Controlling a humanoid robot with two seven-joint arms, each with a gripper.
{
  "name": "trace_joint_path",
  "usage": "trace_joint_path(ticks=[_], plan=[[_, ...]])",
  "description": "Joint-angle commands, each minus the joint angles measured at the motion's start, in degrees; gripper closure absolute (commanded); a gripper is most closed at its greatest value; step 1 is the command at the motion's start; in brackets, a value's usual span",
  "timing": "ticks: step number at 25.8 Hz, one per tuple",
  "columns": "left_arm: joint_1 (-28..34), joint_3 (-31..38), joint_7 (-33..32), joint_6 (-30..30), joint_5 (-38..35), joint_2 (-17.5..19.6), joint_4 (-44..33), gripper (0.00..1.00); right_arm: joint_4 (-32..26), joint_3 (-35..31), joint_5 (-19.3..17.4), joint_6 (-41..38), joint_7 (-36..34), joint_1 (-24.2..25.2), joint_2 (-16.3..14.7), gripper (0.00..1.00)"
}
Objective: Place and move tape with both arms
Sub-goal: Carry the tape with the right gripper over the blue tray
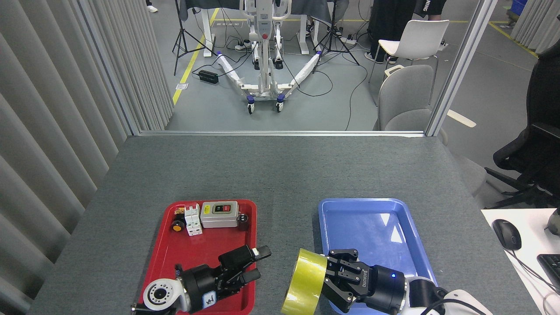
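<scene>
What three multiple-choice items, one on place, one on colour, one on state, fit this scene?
1. Where is the grey switch box?
A. in the red tray
B. in the blue tray
C. on the bare table

2. What colour is the tape?
A. yellow
B. green
C. white

3. Which gripper holds the tape?
A. left gripper
B. right gripper
C. both

Answers: 1 A, it lies at the red tray's far end. 2 A, its band is yellow. 3 B, the right fingers clamp it; the left gripper is open and apart.
</scene>
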Motion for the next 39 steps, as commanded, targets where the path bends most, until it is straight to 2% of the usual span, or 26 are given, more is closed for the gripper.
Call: trace_joint_path(ticks=[1,3,5,7,9,11,13,14,18,21,23,25,27,28,29,30,32,35,37,39], plan=[[0.2,1.2,15.2,0.1,-7.5,-0.3,-0.2,0.0,0.0,-4.0,0.1,-0.2,0.2,0.9,0.5,0.72],[1.0,0.6,27.5,0.1,-15.3,-0.6,-1.2,0.0,0.0,-9.9,0.3,-0.2,2.7,3.7,2.6,0.72],[1.5,-1.6,40.2,0.2,-24.9,-0.6,-3.5,0.0,0.0,-18.8,0.6,-0.2,9.4,6.2,6.8,0.72],[1.5,-3.9,52.7,1.5,-34.6,-0.6,-3.9,0.0,-0.3,-28.5,1.2,-0.2,17.0,8.1,12.6,0.72],[1.5,-6.9,62.0,3.8,-38.4,-0.6,-3.8,0.0,-1.0,-38.4,3.6,-0.2,25.3,9.6,19.9,0.72],[1.5,-8.4,64.7,4.9,-38.8,-0.6,-3.7,0.0,-1.9,-45.4,8.2,-0.2,30.7,10.0,24.8,0.72],[1.5,-8.5,63.9,4.5,-38.2,-0.6,-3.6,0.0,-2.4,-49.9,14.1,1.2,31.8,10.0,26.4,0.72],[1.5,-8.5,62.8,3.9,-38.0,-0.6,-3.5,0.0,-2.5,-51.2,16.0,3.4,32.0,10.0,26.5,0.72],[2.3,-8.4,54.4,1.8,-34.4,0.2,-2.9,0.0,-2.4,-51.9,21.2,19.5,35.2,9.3,24.5,0.72],[3.2,-8.4,48.8,0.9,-34.2,0.2,-2.9,0.0,-2.3,-50.4,22.2,28.0,41.2,7.1,19.9,0.72],[3.2,-8.5,49.4,0.3,-37.0,-0.1,0.0,0.0,-1.6,-46.7,22.1,32.1,42.7,5.4,16.4,0.72],[3.1,-9.6,55.5,0.6,-49.2,-0.3,3.3,0.0,-0.6,-43.8,21.6,36.8,43.9,3.4,12.6,0.71],[3.7,-11.0,65.2,0.9,-67.0,-0.4,6.6,0.0,1.7,-39.1,21.3,40.7,45.9,1.3,9.6,0.69],[4.7,-11.1,67.8,0.5,-71.5,-0.7,7.4,0.0,3.5,-36.4,21.2,42.4,46.7,-0.2,8.7,0.67],[5.4,-11.0,68.2,0.0,-71.8,-0.4,7.3,0.0,5.8,-33.7,21.0,44.0,47.1,-2.1,8.3,0.66],[5.4,-10.9,67.9,0.0,-70.7,-0.4,6.7,0.0,8.1,-30.9,20.2,45.8,47.4,-4.0,8.2,0.66],[5.1,-10.8,66.6,0.0,-68.0,-0.1,6.2,0.0,11.9,-25.6,16.3,49.6,47.5,-7.3,7.4,0.67],[4.0,-10.9,65.6,0.0,-67.1,0.1,5.7,0.0,16.4,-18.4,7.4,54.9,47.5,-10.8,2.6,0.7],[3.7,-10.9,65.6,0.0,-67.1,0.1,5.8,0.0,18.3,-13.9,2.5,56.8,47.4,-13.6,2.0,0.7],[3.2,-10.9,65.6,0.0,-67.1,0.1,5.8,0.0,20.6,-10.2,-0.3,58.8,47.4,-15.7,1.9,0.71]])
